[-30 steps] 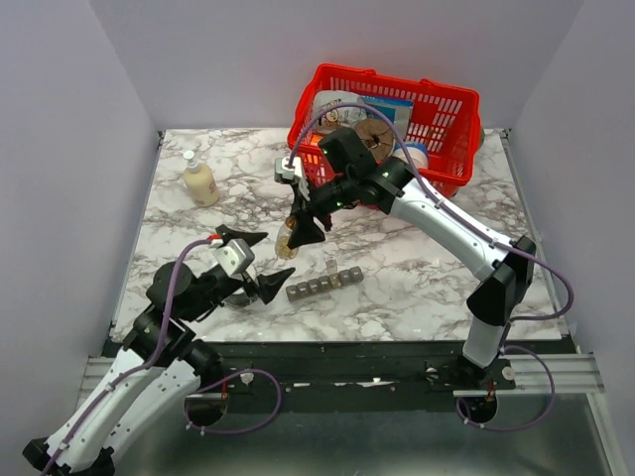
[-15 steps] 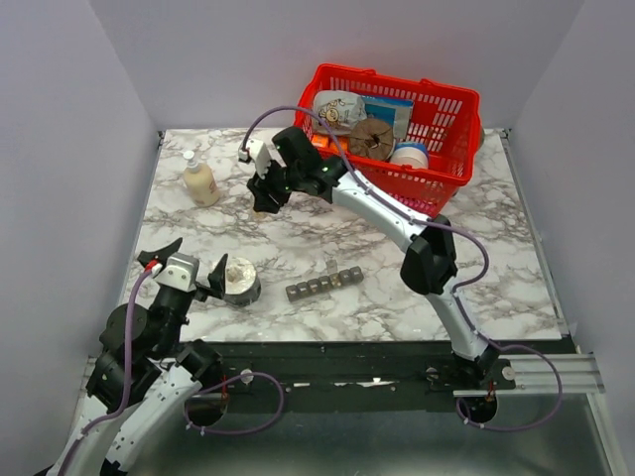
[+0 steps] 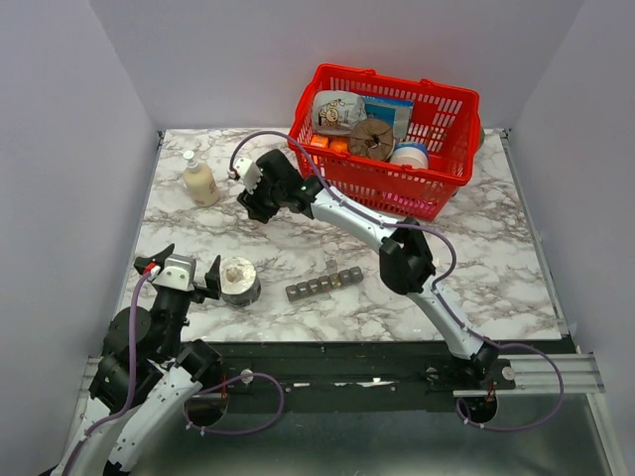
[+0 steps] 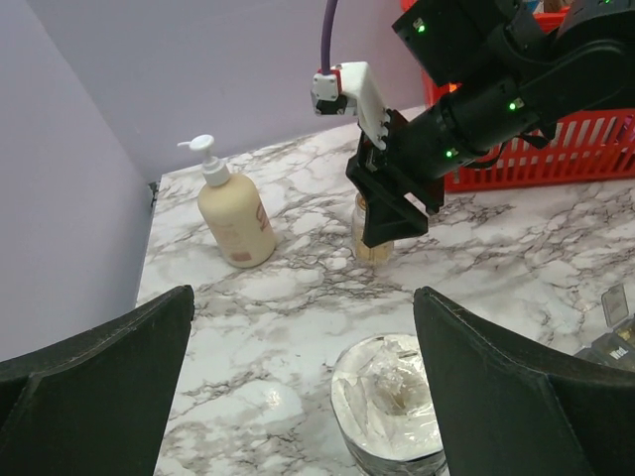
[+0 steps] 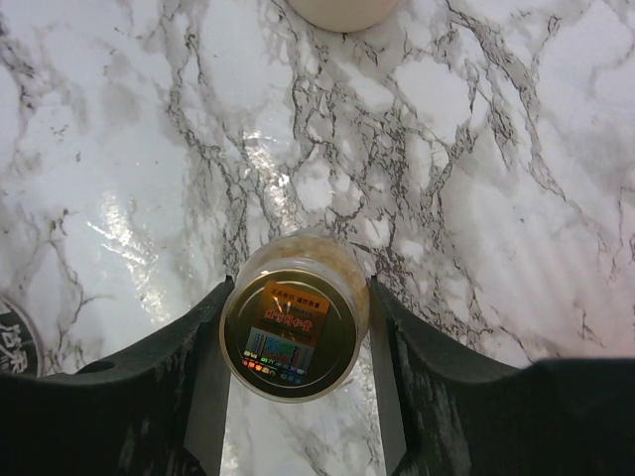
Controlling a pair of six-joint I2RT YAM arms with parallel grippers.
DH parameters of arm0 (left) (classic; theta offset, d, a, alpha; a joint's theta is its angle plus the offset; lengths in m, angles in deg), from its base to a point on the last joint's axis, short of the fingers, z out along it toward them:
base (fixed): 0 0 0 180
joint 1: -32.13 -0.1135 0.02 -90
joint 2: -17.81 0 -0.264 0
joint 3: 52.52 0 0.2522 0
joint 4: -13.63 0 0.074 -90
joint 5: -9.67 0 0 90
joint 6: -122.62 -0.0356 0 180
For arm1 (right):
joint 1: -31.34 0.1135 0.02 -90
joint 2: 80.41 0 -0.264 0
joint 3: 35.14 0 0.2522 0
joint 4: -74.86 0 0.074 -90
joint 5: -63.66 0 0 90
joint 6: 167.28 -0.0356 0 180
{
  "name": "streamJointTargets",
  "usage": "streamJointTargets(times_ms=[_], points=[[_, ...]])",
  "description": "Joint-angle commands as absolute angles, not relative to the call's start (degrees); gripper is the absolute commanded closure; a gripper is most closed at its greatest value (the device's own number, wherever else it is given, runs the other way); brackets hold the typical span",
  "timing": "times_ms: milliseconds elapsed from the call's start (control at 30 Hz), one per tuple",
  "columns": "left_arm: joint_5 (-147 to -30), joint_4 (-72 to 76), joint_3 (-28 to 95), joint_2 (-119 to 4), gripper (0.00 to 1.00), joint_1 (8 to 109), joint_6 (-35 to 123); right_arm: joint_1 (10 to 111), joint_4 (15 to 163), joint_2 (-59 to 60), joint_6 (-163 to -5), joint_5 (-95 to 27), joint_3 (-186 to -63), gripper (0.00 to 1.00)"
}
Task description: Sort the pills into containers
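Pills massed in clear bottle, clamped upright between fingers of right gripper, near pump bottle, well apart from organiser. Left gripper spread wide, holding nothing. Risk judged: scatter across marble if tipped short of narrow compartments.

The right arm reaches far out, and the right gripper squeezes the pill bottle. The left gripper sits high, fingers wide apart.

Nothing I can read outright. The pill bottle wears a lid sticker with an orange band and tiny coloured print, too blurred; a dark disc beside it shows cut-off white characters
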State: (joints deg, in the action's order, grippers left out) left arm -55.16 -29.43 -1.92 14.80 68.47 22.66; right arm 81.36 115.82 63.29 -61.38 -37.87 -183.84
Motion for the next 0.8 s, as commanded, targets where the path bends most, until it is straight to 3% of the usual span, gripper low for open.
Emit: streamJointTargets(times_ms=[0,33,200,333,500,767], points=[[-53.0,-29.4,-2.6,14.8,0.01,68.2,22.6,83.3,111.3,65.7,-60.7,-33.6,-186.2,0.62],[-53.1,-29.4,-2.6,14.8,0.01,68.2,22.6,83.5,111.1,66.1,-60.6,-33.4,-186.3,0.57],[-53.1,-29.4,-2.6,15.0,0.01,68.3,22.7,83.8,111.2,66.5,-60.4,-33.7,-186.2,0.53],[-53.2,-29.3,-2.6,15.1,0.01,68.3,22.8,84.2,111.1,66.5,-60.1,-33.7,-185.9,0.41],[-53.5,-29.5,-2.5,15.3,0.01,68.3,22.9,84.3,111.0,66.5,-59.5,-33.5,-185.6,0.35],[-54.0,-29.7,-2.2,15.6,0.01,68.3,23.1,84.3,111.0,66.2,-59.1,-33.5,-185.0,0.33]])
